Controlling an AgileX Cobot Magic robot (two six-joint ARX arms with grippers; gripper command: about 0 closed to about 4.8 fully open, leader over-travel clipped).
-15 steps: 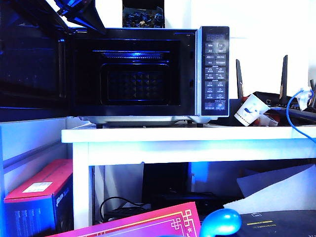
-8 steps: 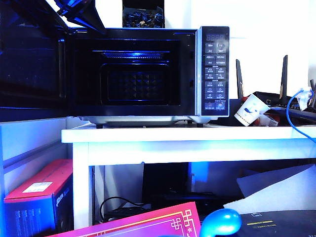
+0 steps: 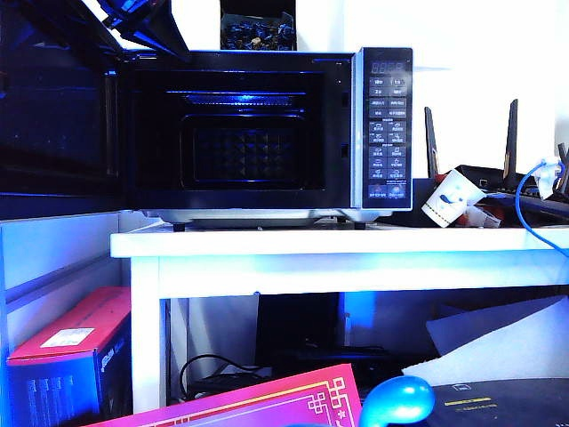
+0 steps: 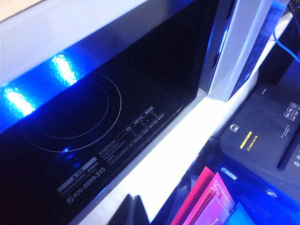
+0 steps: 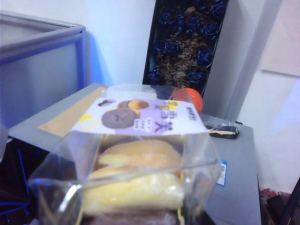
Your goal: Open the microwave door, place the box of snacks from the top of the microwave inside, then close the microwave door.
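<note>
Big black microwave (image 3: 267, 133) door was open, clear plastic snack box (image 5: 136, 159) prob pinched in right gripper, left gripper's jaws closed, placing+closing left.

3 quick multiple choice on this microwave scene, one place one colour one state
1. The dark box of blue-wrapped pieces stands: A in the cavity; B on top of the microwave; C under the table.
2. The label on the box of snacks is: A green; B red; C pale purple.
3. The microwave door is: A shut; B swung open; C missing.
B: exterior view shows it up there. C: right wrist view. B: cavity exposed.
The left gripper's arm is by the door's top; the right gripper is unseen.
</note>
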